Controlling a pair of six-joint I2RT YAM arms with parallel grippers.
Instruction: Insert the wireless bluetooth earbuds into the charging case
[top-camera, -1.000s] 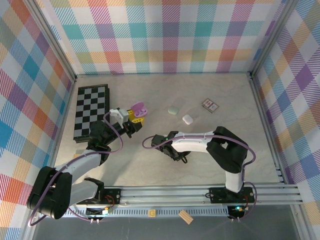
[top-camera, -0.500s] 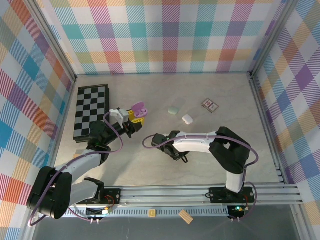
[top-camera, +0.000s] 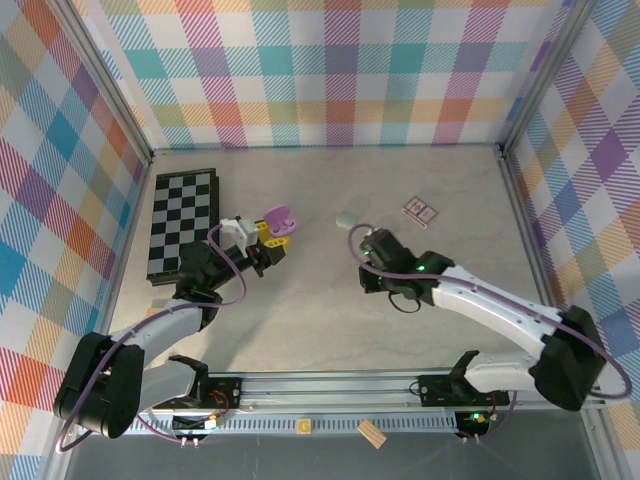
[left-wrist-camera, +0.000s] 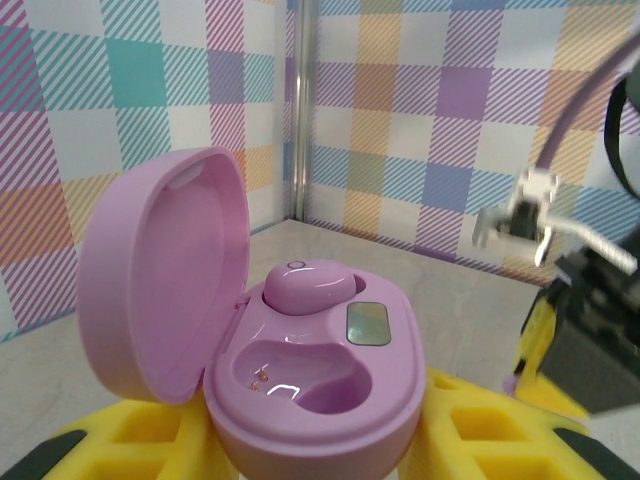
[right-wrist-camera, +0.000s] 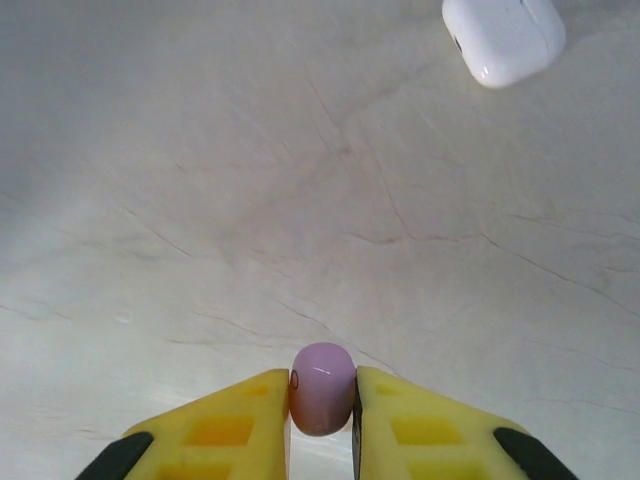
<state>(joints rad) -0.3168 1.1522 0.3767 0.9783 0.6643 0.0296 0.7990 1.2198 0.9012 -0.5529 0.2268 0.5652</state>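
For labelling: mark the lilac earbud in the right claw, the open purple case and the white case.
lilac earbud (right-wrist-camera: 322, 388): right wrist view, its rounded body.
open purple case (left-wrist-camera: 310, 445): left wrist view, front wall of its base.
white case (right-wrist-camera: 503, 38): right wrist view, middle of its shell.

Pastel plaid walls (top-camera: 330, 70) box the place in on three sides (the light is bright and even), with aluminium posts (top-camera: 120, 100) at the back corners and a pale, marble-veined tabletop (top-camera: 300, 330) below.
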